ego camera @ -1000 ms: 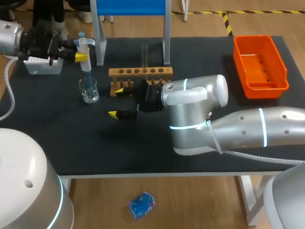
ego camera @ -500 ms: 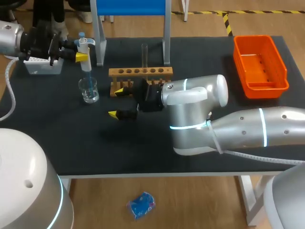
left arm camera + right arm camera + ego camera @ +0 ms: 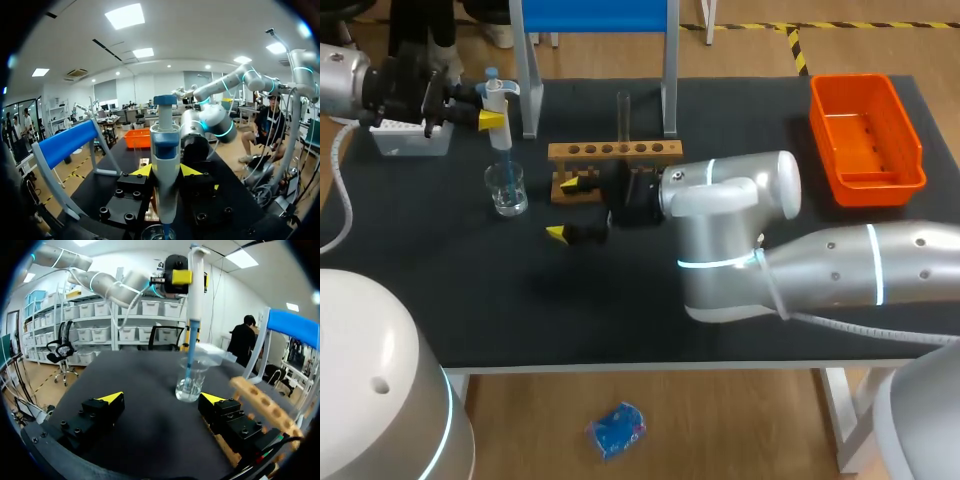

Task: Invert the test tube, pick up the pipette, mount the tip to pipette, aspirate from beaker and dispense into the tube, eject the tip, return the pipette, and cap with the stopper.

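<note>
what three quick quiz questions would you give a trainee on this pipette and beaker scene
1. True or false: the right gripper is shut.
2. Where is the lower end of the pipette relative to the beaker? A: above it, clear of the rim. B: down inside it. C: beside it.
3. Short answer: which gripper holds the pipette?

Key: 1 false, its fingers stand open with nothing between them. 2 B. 3 the left gripper.
</note>
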Motion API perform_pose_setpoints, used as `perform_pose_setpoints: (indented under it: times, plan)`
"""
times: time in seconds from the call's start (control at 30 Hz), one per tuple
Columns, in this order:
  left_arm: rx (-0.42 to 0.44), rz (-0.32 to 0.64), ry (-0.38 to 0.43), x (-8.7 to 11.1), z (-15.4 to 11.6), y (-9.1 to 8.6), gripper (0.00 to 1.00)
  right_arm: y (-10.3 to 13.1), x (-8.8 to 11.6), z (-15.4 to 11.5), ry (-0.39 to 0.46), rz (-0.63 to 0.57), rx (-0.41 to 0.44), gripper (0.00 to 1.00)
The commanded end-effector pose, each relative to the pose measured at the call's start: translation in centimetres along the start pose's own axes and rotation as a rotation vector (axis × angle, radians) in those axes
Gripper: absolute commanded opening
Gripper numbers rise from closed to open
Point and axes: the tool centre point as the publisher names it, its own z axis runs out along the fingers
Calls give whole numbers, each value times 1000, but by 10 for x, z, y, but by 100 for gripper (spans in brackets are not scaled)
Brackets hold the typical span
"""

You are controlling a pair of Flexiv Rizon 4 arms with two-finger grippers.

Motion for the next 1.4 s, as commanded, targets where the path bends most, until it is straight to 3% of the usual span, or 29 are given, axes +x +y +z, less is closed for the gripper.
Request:
perform_pose_setpoints:
  times: [0.03,0.43,0.77,1.07,1.4]
  plan:
    - [-2,0,-2,1,0,-1,0,25,-5,-31,24,-5,19,100]
    - [-2,0,-2,1,0,-1,0,102,-52,-75,79,-101,37,100]
    - [-2,0,-2,1,0,-1,0,162,-81,-90,205,-121,60,100]
    - [-2,0,-2,1,0,-1,0,184,-81,-86,322,-120,138,100]
    - [-2,0,-2,1,0,-1,0,185,-80,-86,327,-123,166,100]
